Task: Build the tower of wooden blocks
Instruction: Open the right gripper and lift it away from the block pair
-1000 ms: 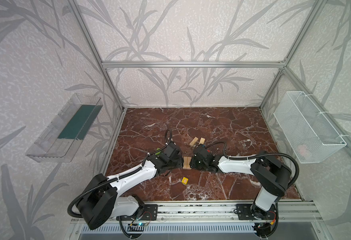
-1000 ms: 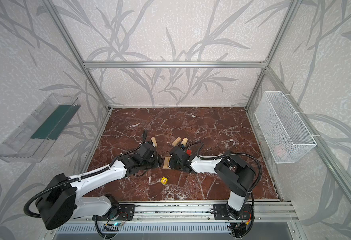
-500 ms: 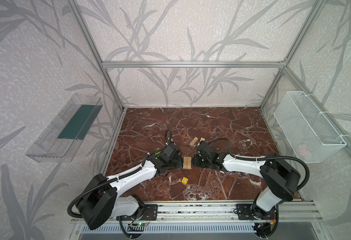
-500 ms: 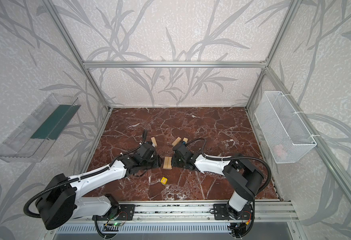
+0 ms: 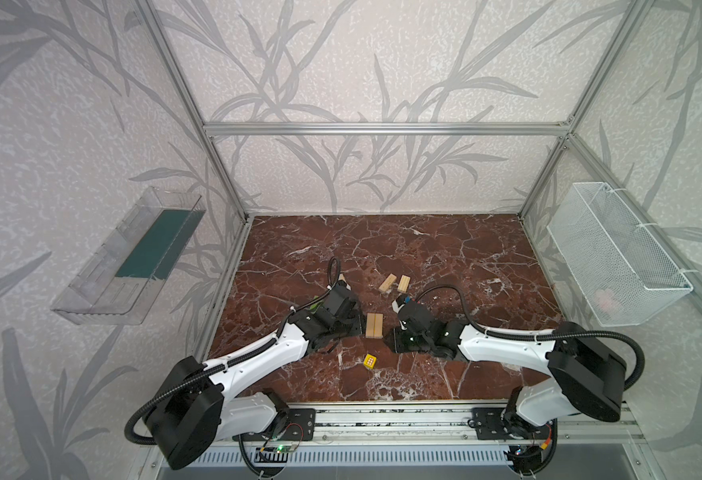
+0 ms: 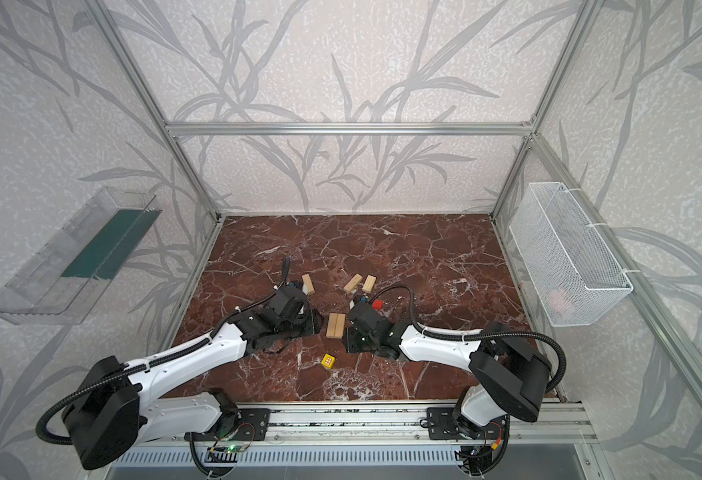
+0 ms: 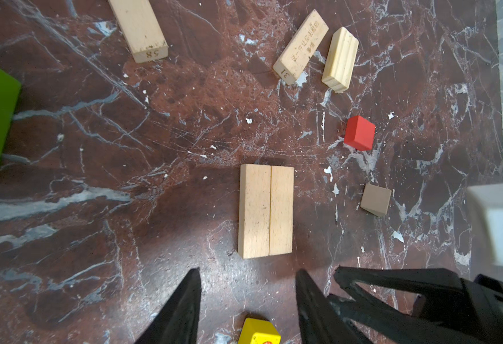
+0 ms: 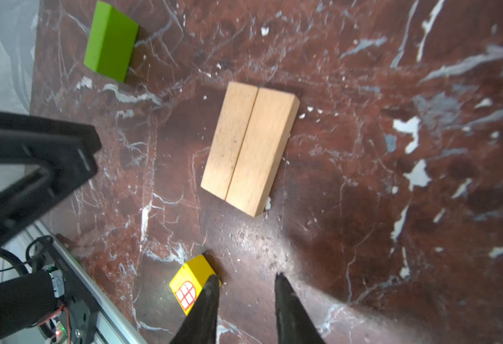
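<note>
Because you stack on it, bar pair (image 7: 265,211): flush, flat.
Left tool (image 7: 248,271): spread, empty.
Right tool (image 8: 245,277): narrowly spread, empty.

On my feed: clear plastic bin (image 5: 92,291) hanging on the left wall, white mesh basket (image 5: 615,266) on the right, reddish marble tabletop (image 5: 465,257).

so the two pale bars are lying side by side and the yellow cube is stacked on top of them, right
Not quite. The two pale bars do lie side by side, but the yellow cube is not on them: it sits on the marble tabletop, apart from them. Both top views show it.
</note>
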Controlling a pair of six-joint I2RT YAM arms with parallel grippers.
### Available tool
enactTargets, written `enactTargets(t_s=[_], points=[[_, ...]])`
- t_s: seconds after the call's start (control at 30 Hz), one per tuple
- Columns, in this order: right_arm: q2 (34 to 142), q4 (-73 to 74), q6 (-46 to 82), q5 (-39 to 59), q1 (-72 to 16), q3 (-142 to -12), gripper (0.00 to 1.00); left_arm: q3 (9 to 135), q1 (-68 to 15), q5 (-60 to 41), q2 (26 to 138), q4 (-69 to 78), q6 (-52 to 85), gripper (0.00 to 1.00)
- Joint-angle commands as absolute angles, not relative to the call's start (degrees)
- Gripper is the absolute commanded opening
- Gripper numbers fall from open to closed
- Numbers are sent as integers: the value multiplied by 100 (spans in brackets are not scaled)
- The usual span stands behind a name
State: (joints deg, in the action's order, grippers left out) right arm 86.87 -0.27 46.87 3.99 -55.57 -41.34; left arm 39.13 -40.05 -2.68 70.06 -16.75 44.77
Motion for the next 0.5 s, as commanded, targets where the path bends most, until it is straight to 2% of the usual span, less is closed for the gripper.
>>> enactTargets(t_s=[0.0,0.47], points=[[8930,527,4711,410,-5665,-4043,30,3798,-3964,-196,6864,-1758,4438,51],[9487,624,4659,48,-5673,-4237,24,3797,-3955,-186,6768,-1848,4421,51]])
